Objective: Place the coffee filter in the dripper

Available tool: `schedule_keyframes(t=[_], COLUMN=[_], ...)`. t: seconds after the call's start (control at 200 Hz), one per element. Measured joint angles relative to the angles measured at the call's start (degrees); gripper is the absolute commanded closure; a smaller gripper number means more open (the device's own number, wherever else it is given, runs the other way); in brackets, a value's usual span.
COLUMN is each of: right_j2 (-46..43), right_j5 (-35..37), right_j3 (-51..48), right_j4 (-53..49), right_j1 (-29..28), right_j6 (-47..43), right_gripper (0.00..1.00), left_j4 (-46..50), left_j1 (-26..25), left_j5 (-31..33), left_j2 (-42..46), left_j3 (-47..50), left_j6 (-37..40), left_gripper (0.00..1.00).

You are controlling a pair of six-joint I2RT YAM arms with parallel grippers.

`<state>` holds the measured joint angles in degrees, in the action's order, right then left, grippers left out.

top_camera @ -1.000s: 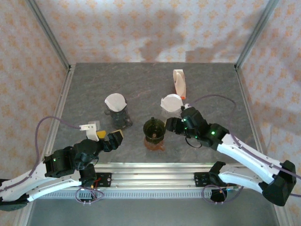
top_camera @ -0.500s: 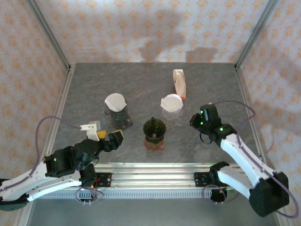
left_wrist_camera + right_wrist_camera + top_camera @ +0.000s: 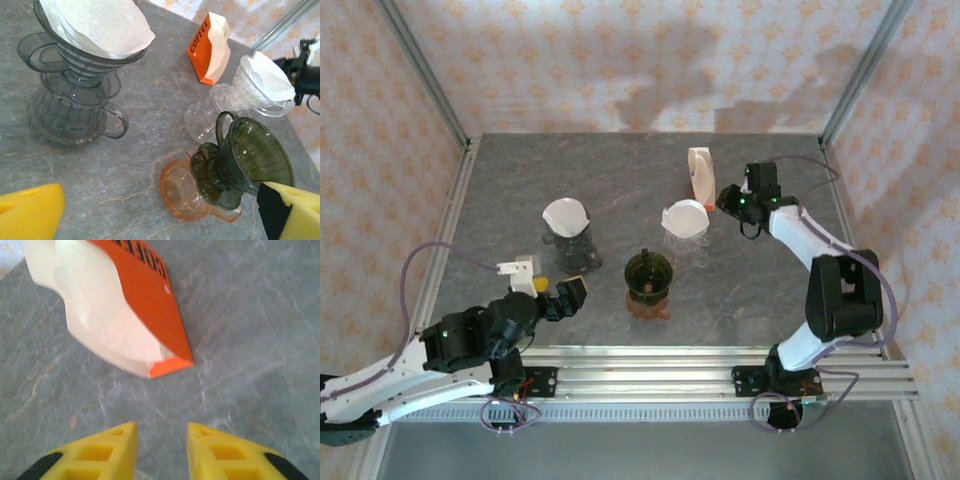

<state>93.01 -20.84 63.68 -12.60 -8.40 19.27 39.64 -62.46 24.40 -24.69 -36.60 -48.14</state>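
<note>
Where the arms are bolted: rail [image 3: 640, 375] at the near edge of the desk [image 3: 510, 180], left base low on the left, right base on the right.
Left tool [image 3: 552, 290]: well above the near-left desk, yellow fingers [image 3: 30, 212] set wide apart with nothing between them, aimed at the drippers.
Dark dripper [image 3: 648, 272]: mid desk, just right of the left tool and apart from it; upright on an orange server [image 3: 182, 197], its ribbed inner wall in plain view.
Grey dripper [image 3: 566, 235]: left of the dark dripper, a little farther back; stacked on a grey server [image 3: 65, 117].
Filter [image 3: 100, 22]: white paper, seated in the grey dripper's cone, its edge standing above the rim.
Clear dripper [image 3: 250, 97]: beyond the dark dripper to the right, on a clear stand [image 3: 205, 122].
Second filter [image 3: 272, 77]: seated in the clear dripper.
Right arm [image 3: 820, 250]: stretched up the right side of the desk, wrist turned left.
Right tool [image 3: 161, 447]: far right, just beyond the clear dripper; fingers a narrow gap apart, gripping nothing, pointed at the pack and not touching it.
Pack [image 3: 150, 300]: farthest item, on the desk; orange sleeve lettered COFFEE.
Spare filters [image 3: 95, 310]: white, bulging from the pack's open side.
Walls [image 3: 620, 60]: pale, orange-patterned, behind the desk and at both sides.
</note>
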Motion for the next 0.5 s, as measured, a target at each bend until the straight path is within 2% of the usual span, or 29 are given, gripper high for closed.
schedule_keyframes(t=[0.075, 0.5], right_j2=[3.0, 17.1], right_j5=[0.1, 0.2], right_j3=[3.0, 21.2], right_j4=[0.3, -1.0], right_j1=[0.0, -0.1], right_j6=[-1.6, -6.2], right_gripper=[0.57, 0.57], left_j4=[0.0, -0.3], left_j1=[0.0, 0.0], left_j5=[0.0, 0.0], left_j2=[-1.2, -8.9], left_j3=[-0.5, -2.4], left_j6=[0.0, -0.4], left_gripper=[0.01, 0.01])
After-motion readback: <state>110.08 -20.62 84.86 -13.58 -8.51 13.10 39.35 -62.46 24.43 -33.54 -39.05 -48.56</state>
